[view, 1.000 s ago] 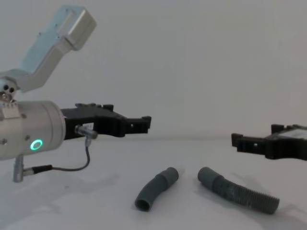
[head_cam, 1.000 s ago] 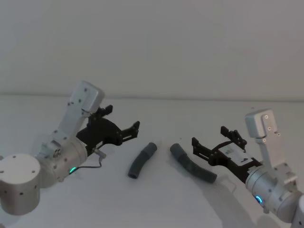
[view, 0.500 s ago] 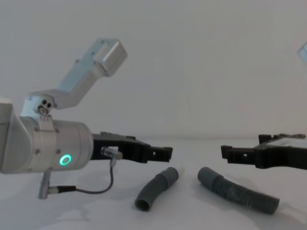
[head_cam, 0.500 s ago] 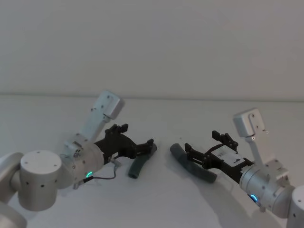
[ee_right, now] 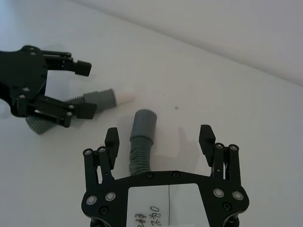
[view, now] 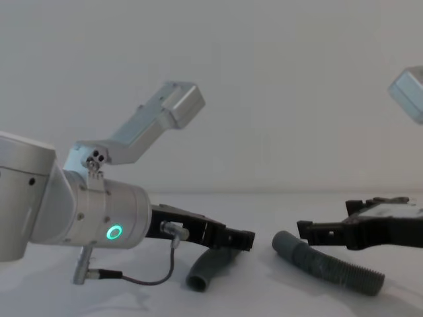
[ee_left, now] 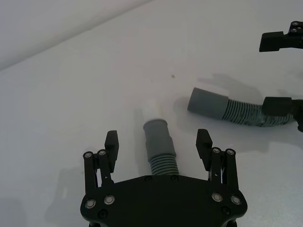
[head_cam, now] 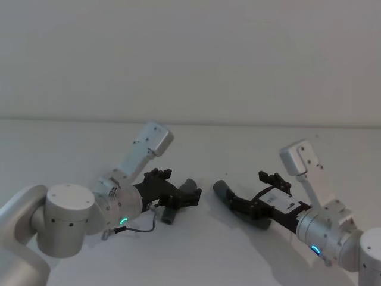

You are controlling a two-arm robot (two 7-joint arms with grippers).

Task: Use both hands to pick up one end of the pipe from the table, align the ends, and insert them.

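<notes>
White sticker on the black right gripper is showing scribbles I can't read. Dark grey short ribbed hose and ribbed grey hose are lying apart on the plain white table, pale grey wall behind, far ends leaning toward each other. Black left gripper is straddling the short hose, right one the other, both jaws gaping wide
</notes>
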